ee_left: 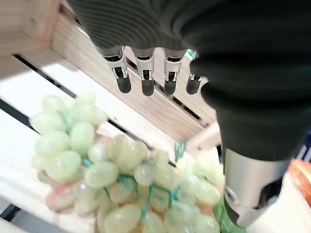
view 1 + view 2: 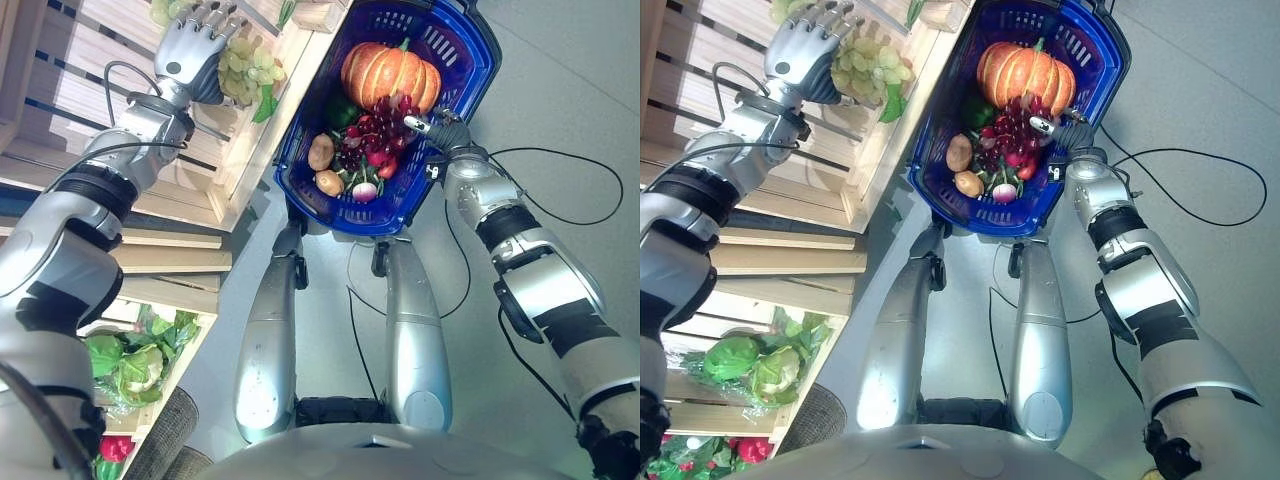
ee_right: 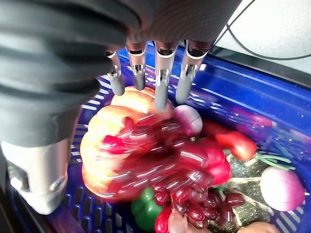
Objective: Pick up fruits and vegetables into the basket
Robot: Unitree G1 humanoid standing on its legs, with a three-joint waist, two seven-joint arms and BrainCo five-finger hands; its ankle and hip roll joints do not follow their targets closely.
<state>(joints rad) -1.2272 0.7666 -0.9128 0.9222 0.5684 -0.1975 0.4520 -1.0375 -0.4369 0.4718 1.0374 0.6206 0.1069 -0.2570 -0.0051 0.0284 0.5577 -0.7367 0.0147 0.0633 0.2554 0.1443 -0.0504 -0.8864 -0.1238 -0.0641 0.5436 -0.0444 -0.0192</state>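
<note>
Pumpkin, potatoes crowd basket; cabbages in crate below.

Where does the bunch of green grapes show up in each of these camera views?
Left eye view: the green grapes lie on the wooden shelf, top centre-left, just past the left robot hand.
Right eye view: same spot, top left.
Left wrist view: across the lower half, below the fingers.
Right wrist view: not in it.
Shared landmark: the blue basket.
</note>
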